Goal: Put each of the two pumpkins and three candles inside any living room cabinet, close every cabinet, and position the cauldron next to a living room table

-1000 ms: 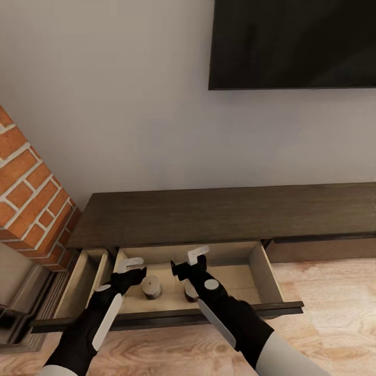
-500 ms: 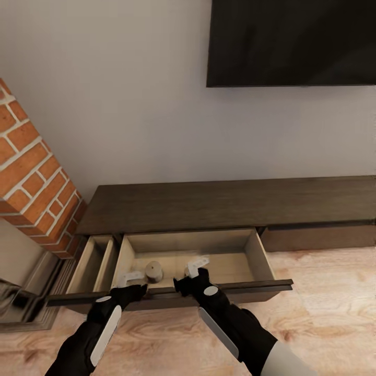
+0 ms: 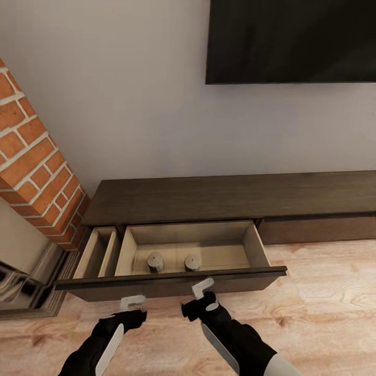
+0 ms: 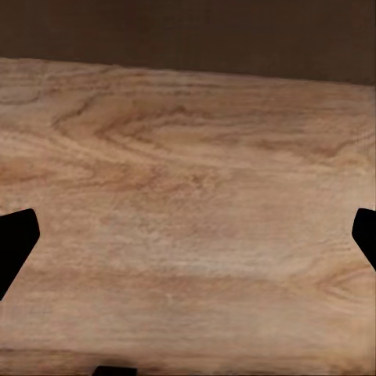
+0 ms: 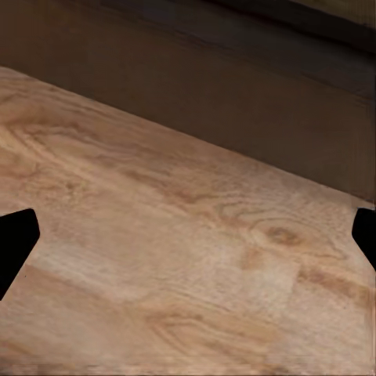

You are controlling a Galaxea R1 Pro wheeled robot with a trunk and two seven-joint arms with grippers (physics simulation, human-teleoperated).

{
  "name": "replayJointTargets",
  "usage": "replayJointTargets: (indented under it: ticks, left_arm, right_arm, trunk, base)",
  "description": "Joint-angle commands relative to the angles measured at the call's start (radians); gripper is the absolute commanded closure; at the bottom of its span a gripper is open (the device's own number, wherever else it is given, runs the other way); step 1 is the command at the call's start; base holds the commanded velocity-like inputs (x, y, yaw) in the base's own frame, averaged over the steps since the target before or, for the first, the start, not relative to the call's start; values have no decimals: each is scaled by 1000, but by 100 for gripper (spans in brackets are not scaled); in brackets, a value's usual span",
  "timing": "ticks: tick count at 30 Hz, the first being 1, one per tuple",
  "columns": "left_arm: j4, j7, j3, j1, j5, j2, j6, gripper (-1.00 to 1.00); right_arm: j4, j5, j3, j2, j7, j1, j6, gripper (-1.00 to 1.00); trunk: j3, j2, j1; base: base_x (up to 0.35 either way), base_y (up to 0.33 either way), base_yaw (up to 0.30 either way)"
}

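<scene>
Cabinet (image 3: 230,196): drawer (image 3: 172,277) stood open, two candles (image 3: 155,260) (image 3: 192,261) upright inside, side by side. Left claw (image 3: 132,302), right claw (image 3: 202,288): spread wide, empty, above floor (image 3: 324,308) before the drawer front.

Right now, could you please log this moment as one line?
drawer: open | candles: two inside | left claw: open, empty | right claw: open, empty

Two candles (image 3: 155,261) (image 3: 192,261) stand in the cabinet's (image 3: 230,196) open drawer. Both grippers, left (image 3: 133,302) and right (image 3: 202,288), hang before its front.
</scene>
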Motion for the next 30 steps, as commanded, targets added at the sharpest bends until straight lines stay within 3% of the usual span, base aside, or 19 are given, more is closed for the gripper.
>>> replayJointTargets:
  ticks: [1, 2, 4, 5, 7, 8, 10, 11, 17, 30]
  left_arm:
    - [6, 0, 0, 0, 0, 0, 0, -100]
    - [66, 0, 0, 0, -1, -2, -19, -100]
    - [105, 0, 0, -1, -2, -3, -48, -100]
    - [183, 0, 0, 0, -4, -11, -109, -100]
    - [259, 0, 0, -1, -6, -15, -161, -100]
    - [409, 1, 1, -1, -7, -17, -318, -100]
    - [459, 2, 2, -1, -5, -16, -374, -100]
    - [562, 3, 3, -1, -1, -14, -437, -100]
    - [641, 4, 6, -1, 1, 9, -538, -100]
    - [762, 3, 9, 0, 3, 19, -556, -100]
  right_arm:
    - [27, 0, 0, 1, 0, 0, -1, -100]
    - [97, 2, 1, 3, 1, 1, -3, -100]
    - [129, 2, 1, 3, 1, 1, -4, -100]
    - [198, 3, 4, 4, 1, 6, -21, -100]
    - [267, 4, 9, 5, 1, 16, -87, -100]
    - [394, 5, 12, 10, 0, 37, -300, -100]
    - [462, 7, 13, 25, -1, 49, -399, -100]
    - [601, 7, 12, 55, -1, 59, -552, -100]
    - [699, 4, 11, 67, -1, 61, -589, -100]
    - [796, 1, 6, 62, -2, 75, -595, -100]
  trunk:
    - [0, 0, 0]
    - [0, 0, 0]
    - [0, 0, 0]
    - [0, 0, 0]
    - [0, 0, 0]
    - [0, 0, 0]
    - [0, 0, 0]
    - [0, 0, 0]
    - [0, 0, 0]
    - [0, 0, 0]
  base:
    - [-4, 0, 0]
    - [-1, 0, 0]
    - [0, 0, 0]
    - [0, 0, 0]
    - [0, 0, 0]
    - [0, 0, 211]
    - [0, 0, 245]
    - [0, 0, 279]
    - [0, 0, 282]
    - [0, 0, 283]
